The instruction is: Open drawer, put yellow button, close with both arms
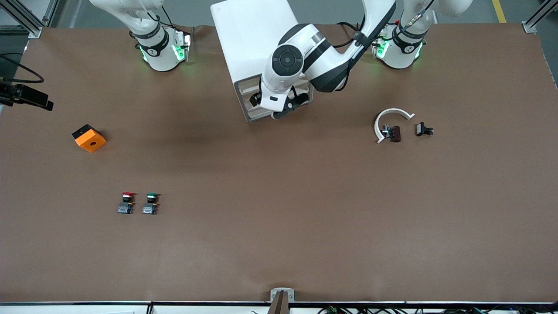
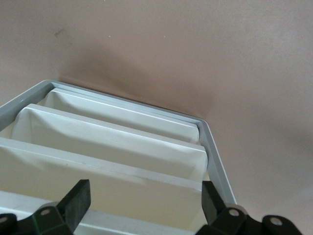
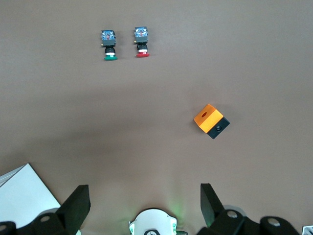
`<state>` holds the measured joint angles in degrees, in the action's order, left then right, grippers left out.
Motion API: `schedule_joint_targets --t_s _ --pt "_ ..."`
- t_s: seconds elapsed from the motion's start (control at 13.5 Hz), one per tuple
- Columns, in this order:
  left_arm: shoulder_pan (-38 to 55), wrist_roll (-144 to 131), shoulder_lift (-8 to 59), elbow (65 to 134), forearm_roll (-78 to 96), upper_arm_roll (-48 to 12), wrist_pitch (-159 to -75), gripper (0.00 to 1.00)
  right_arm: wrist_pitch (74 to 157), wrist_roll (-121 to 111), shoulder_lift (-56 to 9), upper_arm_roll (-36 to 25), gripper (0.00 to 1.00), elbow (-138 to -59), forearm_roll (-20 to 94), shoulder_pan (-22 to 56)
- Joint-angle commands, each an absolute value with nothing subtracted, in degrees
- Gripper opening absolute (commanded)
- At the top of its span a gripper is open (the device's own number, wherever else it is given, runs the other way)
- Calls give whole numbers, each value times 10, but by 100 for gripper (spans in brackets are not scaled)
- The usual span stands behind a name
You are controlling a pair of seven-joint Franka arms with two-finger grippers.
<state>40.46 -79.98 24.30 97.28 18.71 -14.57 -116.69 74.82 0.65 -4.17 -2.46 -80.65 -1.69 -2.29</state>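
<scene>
Spotting left gripper [image 1: 279, 111] hanging over the grey-framed front end of the white drawer cabinet [image 1: 248, 35], at 12 o'clock from the table's [image 1: 279, 196] middle in the front view. Showing jaws apart in the left wrist view, both fingers [image 2: 78, 200] empty, gripping nothing. Looking down on the cabinet's grey frame [image 2: 215, 156] with white panels inside; not telling whether a drawer is pulled out.

Noting right gripper [image 3: 144, 210] waiting up high off to the side of its own arm's base, jaws apart, holding nothing.

Not finding the yellow button in any view; cannot tell where it is.

Marking red-capped button [image 1: 126, 203] and green-capped button [image 1: 150, 203] standing just beside each other at 8 o'clock, toward the right arm's end, nearer to the front camera than everything else listed here.

Marking orange block [image 1: 89, 138] with a black side at 10 o'clock, well apart from the two buttons, farther from the front camera than they are.

Marking white curved piece [image 1: 391, 114] at 2 o'clock, toward the left arm's end, arching around a small dark part [image 1: 392, 133]; small black part [image 1: 423, 129] lying just beside them, apart.
</scene>
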Motion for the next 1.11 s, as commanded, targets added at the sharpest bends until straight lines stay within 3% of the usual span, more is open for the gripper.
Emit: schedule_joint_targets --t_s 0.0,0.22,1.04 --pt "410 -811 249 972 208 -149 -1163 100 783 -25 1 -25 100 -856 -9 -23" --pt "412 -821 248 980 208 -149 -1163 100 826 -26 41 -26 100 -914 -8 -24" --pt "415 -871 246 978 209 -152 -1163 100 873 -54 63 -36 100 -945 26 -25"
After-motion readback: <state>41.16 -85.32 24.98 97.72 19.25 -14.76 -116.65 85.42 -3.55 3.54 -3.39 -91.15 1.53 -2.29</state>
